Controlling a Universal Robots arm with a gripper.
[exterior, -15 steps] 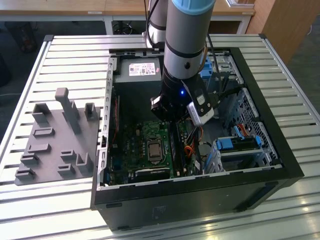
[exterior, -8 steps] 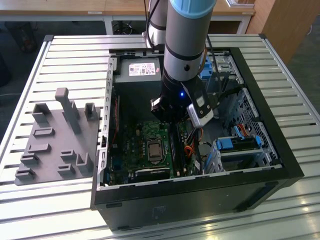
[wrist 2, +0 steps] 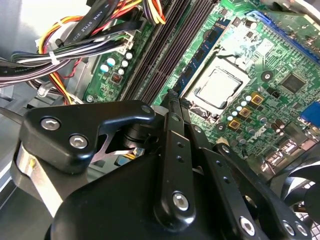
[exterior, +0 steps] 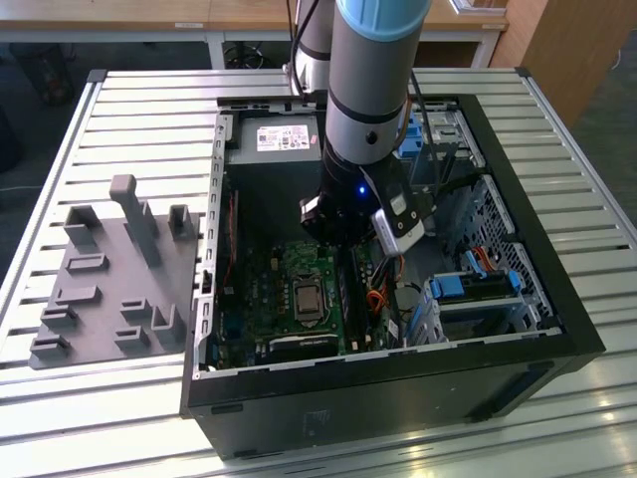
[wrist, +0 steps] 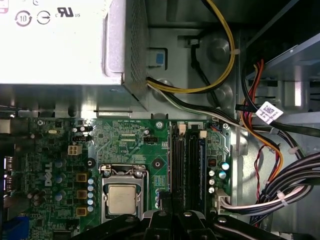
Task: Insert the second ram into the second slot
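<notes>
Inside the open computer case (exterior: 398, 398), over the motherboard (wrist: 125, 140) | gripper (wrist 2: 172, 100) low above memory slots (wrist: 176, 165), on the exterior view's right of the processor (exterior: 302, 299) | grip width: cannot tell | second ram: cannot tell apart from dark slots beneath the gripper

surface: slatted metal table (exterior: 129, 110) | on it: open computer case (exterior: 398, 390), grey holder tray (exterior: 100, 304)

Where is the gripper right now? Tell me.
In the second wrist view, the gripper hangs inside the computer case, over the motherboard's memory slots, beside the processor.
</notes>
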